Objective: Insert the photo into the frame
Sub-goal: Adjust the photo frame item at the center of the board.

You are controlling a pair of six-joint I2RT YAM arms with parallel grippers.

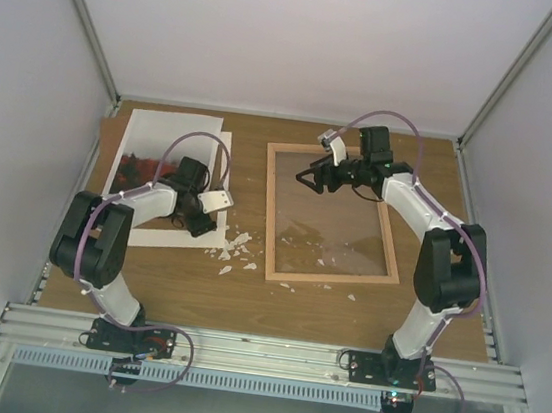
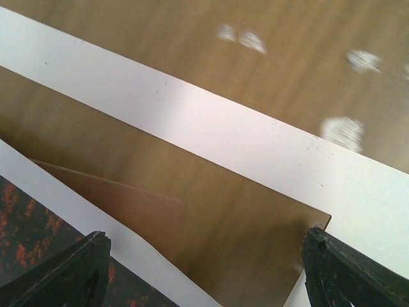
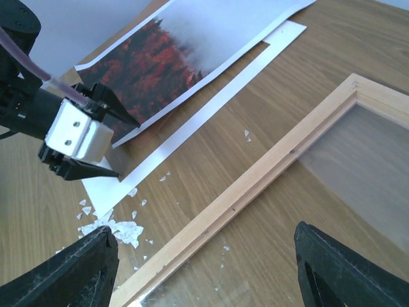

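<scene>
**Observer:** Jaws first.

**Me:** My left gripper (image 2: pixel 204 236) has its fingers spread wide with nothing between them. It hangs low over the photo's near right corner. My right gripper (image 3: pixel 204 230) is wide too, and empty, above the far left part of the frame.

**Observer:** Where are the photo and the frame?

**Me:** The photo (image 1: pixel 168 138) lies face up, on the left of the table (image 1: pixel 195 287). The frame (image 1: pixel 268 216) lies flat on the right, well apart from it, with its pane in. Under my left fingers I see the print's white border, then the bare wooden table top, then a white strip (image 2: pixel 223 128). The strip may be a cut-out mount, but the view is too close to be sure. White scraps (image 1: pixel 236 247) are scattered between photo and frame.

**Observer:** How will the photo handle?

**Me:** My guess is light, thin and floppy, and quick to crease. It curls up a little, so there is an edge to get a finger under. I would pinch the white border near that corner, where it seems to stand clear of the table, and never the printed face. It will sag once lifted and may slide on the pane.
</scene>
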